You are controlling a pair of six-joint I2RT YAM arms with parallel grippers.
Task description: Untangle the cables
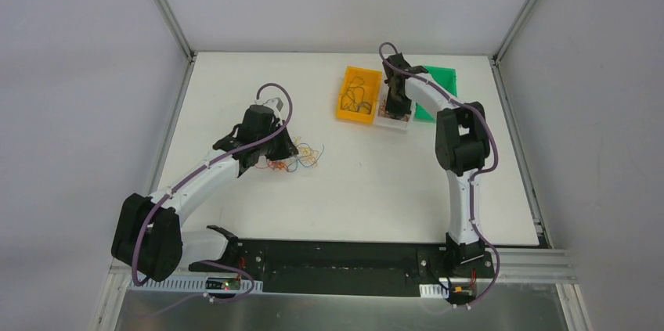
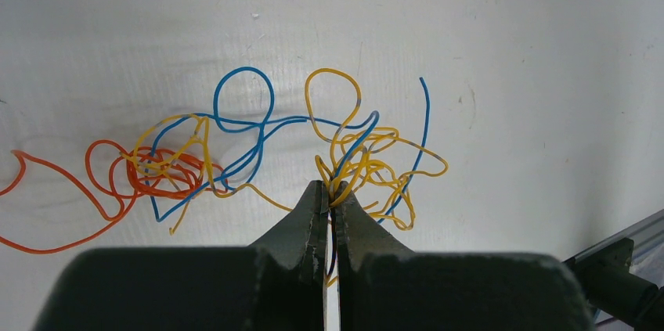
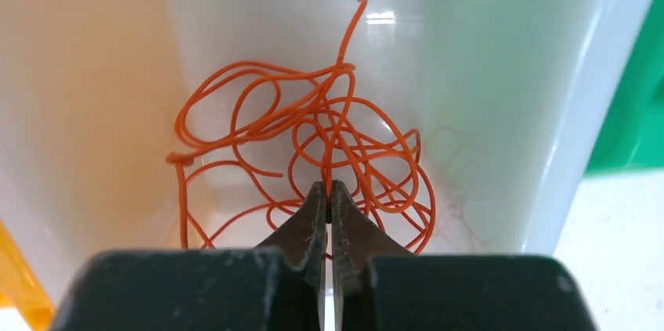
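Yellow cables (image 2: 356,167) in clenched left hand (image 2: 330,190) — orange cable (image 3: 326,155) in clenched right hand (image 3: 328,190).

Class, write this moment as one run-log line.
left gripper: shut on tangled wires, on table | right gripper: shut on orange wire, inside white bin | untangling unfinished

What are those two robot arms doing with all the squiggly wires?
They are sorting tangled thin wires. The left gripper is pinched shut on a yellow wire in the clump lying on the table. The right gripper is shut on an orange wire, down inside the white bin beside the orange bin.
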